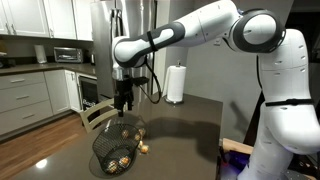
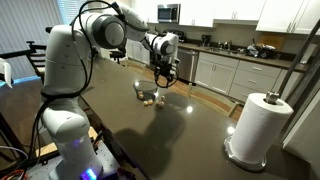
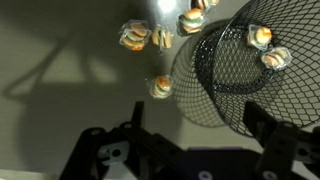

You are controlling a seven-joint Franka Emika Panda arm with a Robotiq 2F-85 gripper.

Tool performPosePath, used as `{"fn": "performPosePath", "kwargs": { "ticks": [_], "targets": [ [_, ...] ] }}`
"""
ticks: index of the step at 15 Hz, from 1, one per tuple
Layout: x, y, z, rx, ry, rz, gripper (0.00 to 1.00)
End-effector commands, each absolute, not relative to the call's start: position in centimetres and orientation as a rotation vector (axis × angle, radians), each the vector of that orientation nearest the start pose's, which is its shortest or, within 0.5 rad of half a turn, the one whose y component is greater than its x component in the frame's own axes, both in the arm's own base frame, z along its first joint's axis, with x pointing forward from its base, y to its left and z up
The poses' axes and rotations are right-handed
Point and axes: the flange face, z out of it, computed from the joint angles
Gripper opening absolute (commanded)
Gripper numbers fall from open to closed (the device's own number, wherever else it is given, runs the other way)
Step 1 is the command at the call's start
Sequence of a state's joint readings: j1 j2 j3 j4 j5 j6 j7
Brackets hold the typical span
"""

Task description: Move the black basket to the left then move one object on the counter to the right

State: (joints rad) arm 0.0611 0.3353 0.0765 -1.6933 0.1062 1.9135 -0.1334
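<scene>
On the dark counter [image 3: 60, 110], wrist view, left to right: five small round tan-and-orange pieces [image 3: 135, 37] lie loose near centre. The black basket [image 3: 240, 90] of wire mesh stands upright at right, with two more such pieces inside it towards the far side. The gripper [image 3: 193, 120] enters from the near edge with its jaws spread wide. The basket's near rim lies beyond the fingers, and no grasp can be made out. In an exterior view the basket sits near the counter's left edge, directly under the gripper, and a paper towel roll [image 1: 176, 84] stands upright farther right.
</scene>
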Motion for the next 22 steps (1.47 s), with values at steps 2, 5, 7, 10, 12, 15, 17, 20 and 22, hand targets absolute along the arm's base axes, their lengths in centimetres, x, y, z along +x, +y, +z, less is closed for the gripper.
{"fn": "performPosePath", "kwargs": {
  "ticks": [2,5,7,10,12,15,17,20,22],
  "targets": [
    [62.7,5.7,41.2,-3.011,-0.241,0.140,1.00],
    [62.7,3.8,40.7,-3.013,-0.163,0.171,1.00],
    [62.5,2.9,39.9,-3.007,-0.128,0.203,1.00],
    [62.1,2.1,38.5,-2.998,-0.091,0.252,1.00],
    [61.8,1.8,37.4,-2.987,-0.077,0.292,1.00],
    [61.1,1.8,35.5,-2.953,-0.054,0.366,1.00],
    [60.7,2.0,34.2,-2.930,-0.048,0.408,1.00],
    [60.3,2.0,32.0,-2.905,-0.025,0.459,1.00],
    [60.1,1.8,30.7,-2.898,-0.016,0.480,1.00]
  ]
}}
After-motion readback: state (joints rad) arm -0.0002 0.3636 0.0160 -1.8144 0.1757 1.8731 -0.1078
